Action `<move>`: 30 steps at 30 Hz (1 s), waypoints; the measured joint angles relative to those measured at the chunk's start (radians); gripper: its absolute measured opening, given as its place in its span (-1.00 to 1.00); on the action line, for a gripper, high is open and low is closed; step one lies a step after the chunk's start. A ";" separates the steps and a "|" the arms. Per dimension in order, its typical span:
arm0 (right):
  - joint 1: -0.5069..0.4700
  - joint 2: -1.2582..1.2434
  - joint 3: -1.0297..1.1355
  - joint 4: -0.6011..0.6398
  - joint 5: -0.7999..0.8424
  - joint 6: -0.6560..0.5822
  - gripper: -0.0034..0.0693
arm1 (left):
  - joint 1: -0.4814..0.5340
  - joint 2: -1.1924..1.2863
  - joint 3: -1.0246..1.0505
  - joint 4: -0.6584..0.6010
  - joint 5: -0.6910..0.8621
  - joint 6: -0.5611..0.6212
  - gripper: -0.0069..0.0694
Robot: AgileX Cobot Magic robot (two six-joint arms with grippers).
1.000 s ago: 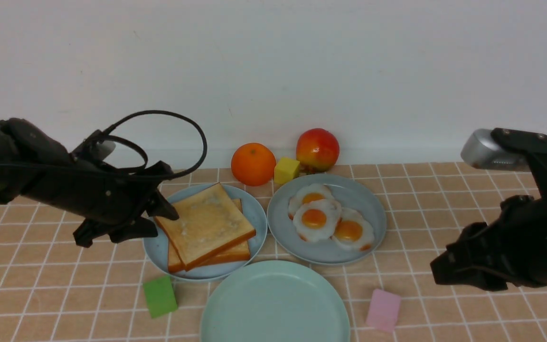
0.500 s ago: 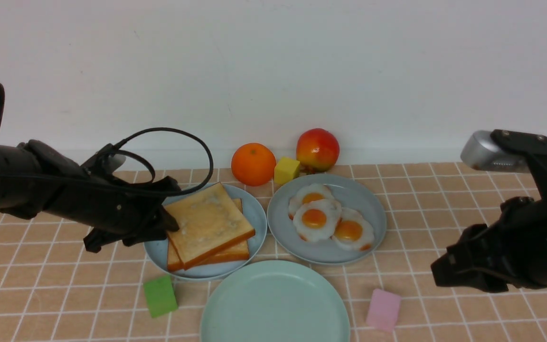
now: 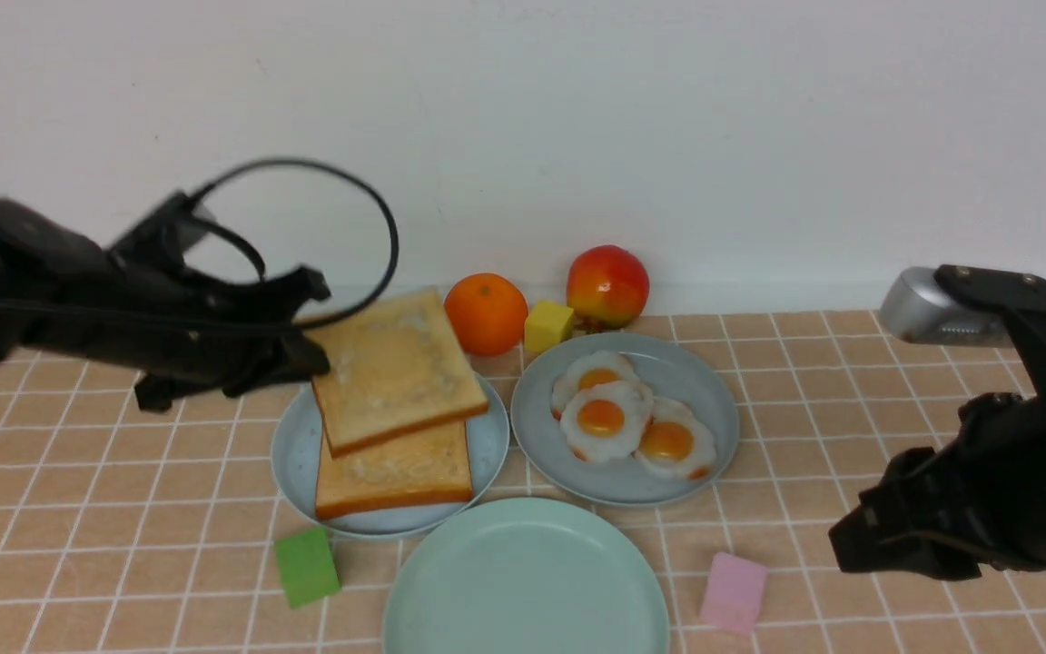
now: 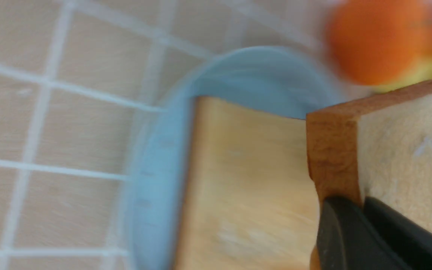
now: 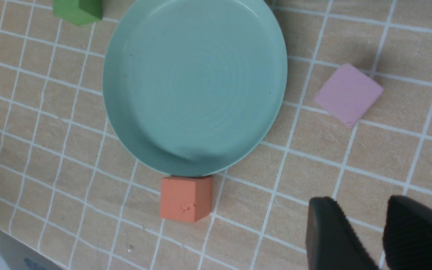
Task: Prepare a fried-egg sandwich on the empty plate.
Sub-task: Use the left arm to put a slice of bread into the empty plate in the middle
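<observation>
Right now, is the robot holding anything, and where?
The left gripper pinches the top toast slice by its crust edge; the right gripper holds nothing.

Three plates point(image 3: 526, 581), two toast slices point(image 3: 400, 363), three fried eggs point(image 3: 603, 418), four blocks point(image 3: 307, 567)

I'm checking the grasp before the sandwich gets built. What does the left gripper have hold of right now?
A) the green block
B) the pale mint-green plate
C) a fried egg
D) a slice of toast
D: the left gripper is shut on the edge of one toast slice, which is raised and tilted above the other slice on the light sky-blue plate.
</observation>
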 joint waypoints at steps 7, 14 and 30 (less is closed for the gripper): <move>0.000 0.000 0.000 0.000 0.001 0.000 -0.25 | -0.127 -0.132 0.077 0.005 0.160 0.066 -0.81; 0.000 0.000 0.000 0.000 0.001 0.000 -0.25 | -0.312 -0.090 0.262 -0.020 -0.024 0.069 -0.81; 0.000 0.004 -0.013 -0.005 0.000 0.000 -0.24 | -0.353 -0.024 0.280 -0.035 -0.126 0.054 -0.01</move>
